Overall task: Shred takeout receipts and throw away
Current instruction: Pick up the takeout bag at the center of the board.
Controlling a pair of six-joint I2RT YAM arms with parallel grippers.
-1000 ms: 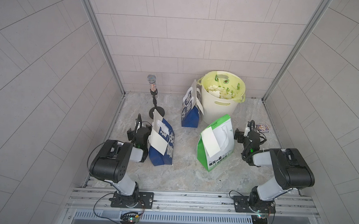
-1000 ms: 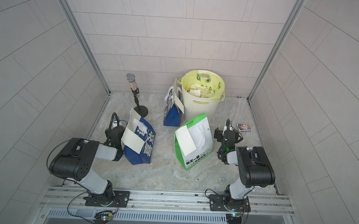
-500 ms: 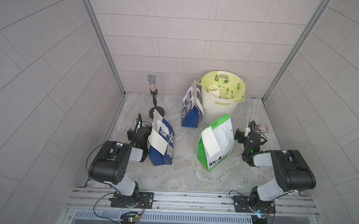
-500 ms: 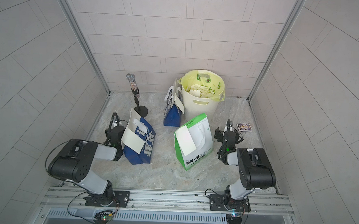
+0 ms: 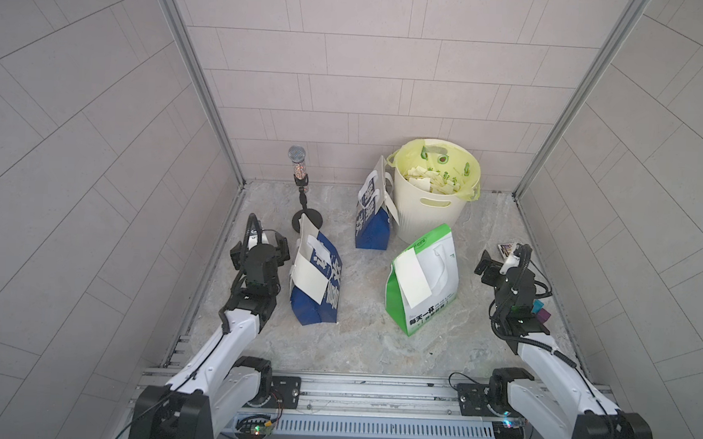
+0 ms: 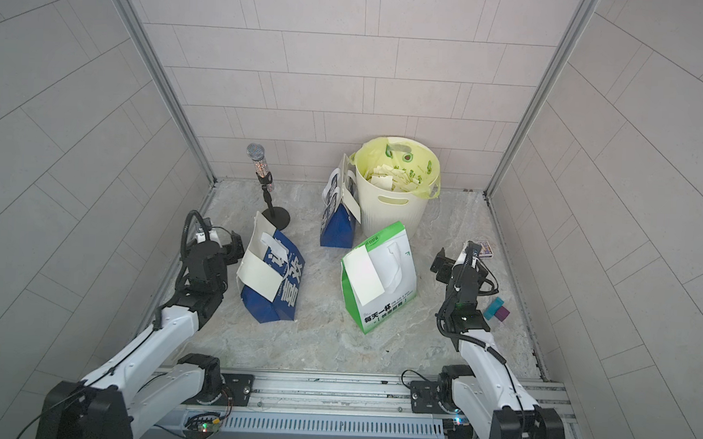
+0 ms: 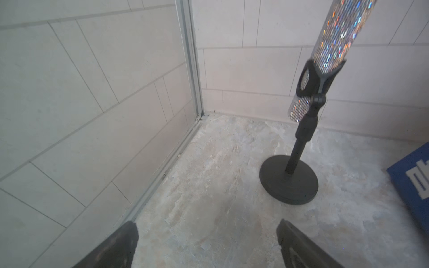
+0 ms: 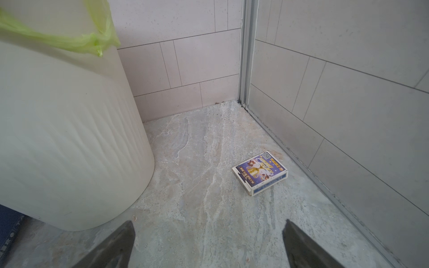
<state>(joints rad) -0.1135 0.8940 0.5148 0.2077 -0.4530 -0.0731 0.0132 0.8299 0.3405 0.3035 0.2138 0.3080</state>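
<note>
Takeout receipts [image 5: 412, 282] sit on the bags [image 5: 431, 315]; left arm [image 5: 236, 330] and right arm [image 5: 540, 362] reach forward, raised, jaws wide apart, empty.

Blue bag [image 7: 414, 185] and microphone [image 7: 334, 34] partly off-frame.

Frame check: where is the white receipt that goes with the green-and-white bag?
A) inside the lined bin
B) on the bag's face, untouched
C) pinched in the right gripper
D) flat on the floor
B: the receipt sits on the face of the green-and-white bag, while the right gripper is open and empty off to the side, facing the card box.
</note>
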